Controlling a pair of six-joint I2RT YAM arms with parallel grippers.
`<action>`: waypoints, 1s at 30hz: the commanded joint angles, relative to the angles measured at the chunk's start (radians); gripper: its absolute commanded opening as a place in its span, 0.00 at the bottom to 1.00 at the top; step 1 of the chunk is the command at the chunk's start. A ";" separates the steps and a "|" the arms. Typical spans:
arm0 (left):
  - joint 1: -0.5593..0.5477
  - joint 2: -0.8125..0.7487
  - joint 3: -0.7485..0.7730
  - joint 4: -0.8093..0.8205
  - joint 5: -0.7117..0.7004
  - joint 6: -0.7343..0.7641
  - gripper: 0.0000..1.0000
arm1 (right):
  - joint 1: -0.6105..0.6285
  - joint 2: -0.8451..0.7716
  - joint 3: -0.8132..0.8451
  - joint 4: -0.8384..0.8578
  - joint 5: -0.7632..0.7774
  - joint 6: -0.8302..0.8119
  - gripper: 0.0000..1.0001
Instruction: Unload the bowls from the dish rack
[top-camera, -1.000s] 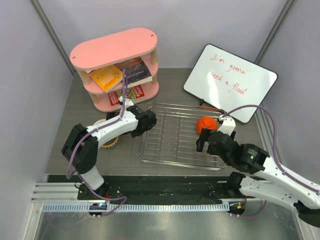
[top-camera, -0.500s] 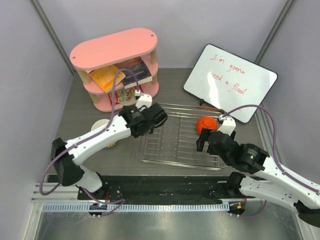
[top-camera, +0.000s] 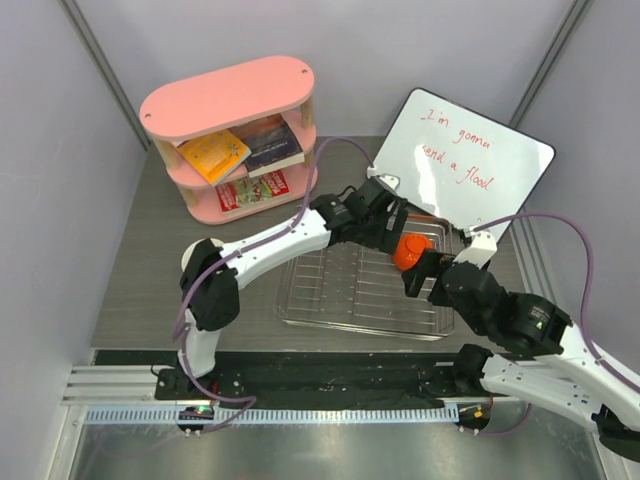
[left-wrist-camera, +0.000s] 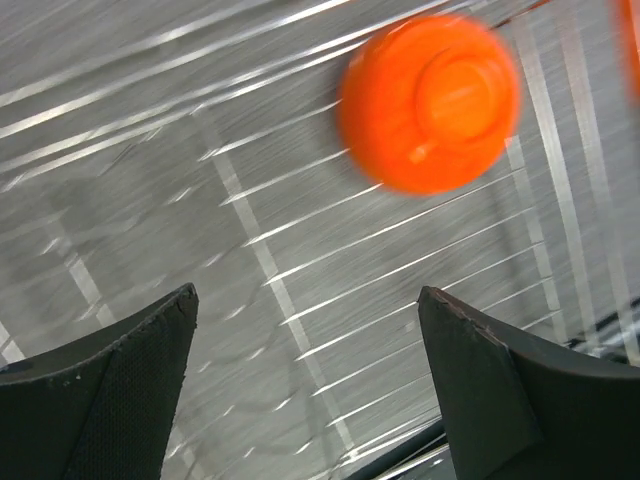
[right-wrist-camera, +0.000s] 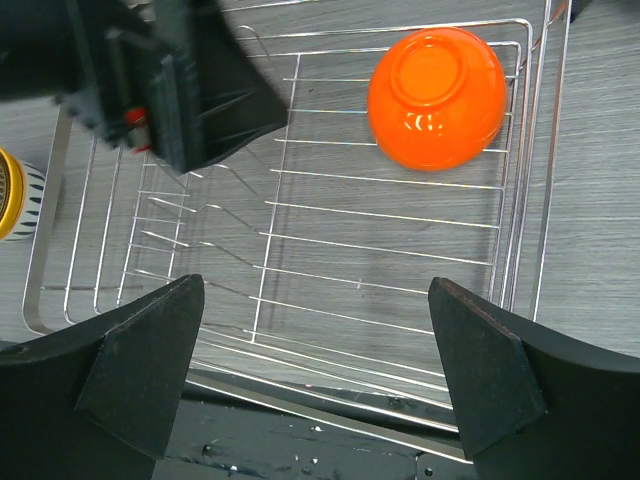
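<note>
An orange-red bowl (top-camera: 410, 250) lies upside down in the far right corner of the silver wire dish rack (top-camera: 330, 290). My left gripper (top-camera: 390, 230) reaches across the rack and hovers open just left of the bowl. In the left wrist view the bowl (left-wrist-camera: 430, 100) is ahead of the open gripper (left-wrist-camera: 305, 385), above the rack bars (left-wrist-camera: 260, 250). My right gripper (top-camera: 420, 272) is open and empty near the bowl's near side. In the right wrist view the bowl (right-wrist-camera: 437, 98) is beyond the open gripper (right-wrist-camera: 315, 375), over the rack (right-wrist-camera: 380, 215). A yellow ribbed bowl (right-wrist-camera: 8, 205) stands left of the rack.
A pink oval shelf (top-camera: 230, 100) with books stands at the back left. A whiteboard (top-camera: 460, 165) leans at the back right, close behind the rack. The left arm's body (right-wrist-camera: 170, 80) hangs over the rack's far left part.
My left arm has swung from the rack's left side across it to the orange-red bowl. My right gripper shifted slightly right. The bowl has not moved.
</note>
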 joint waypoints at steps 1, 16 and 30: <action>-0.004 0.076 0.120 0.102 0.174 0.060 0.92 | -0.001 0.010 0.042 -0.012 0.024 -0.015 1.00; 0.096 0.223 0.062 0.386 0.537 -0.070 0.94 | -0.002 -0.017 0.047 -0.063 0.058 0.008 1.00; 0.113 0.263 0.007 0.452 0.553 -0.096 1.00 | -0.001 -0.017 0.036 -0.067 0.057 0.013 1.00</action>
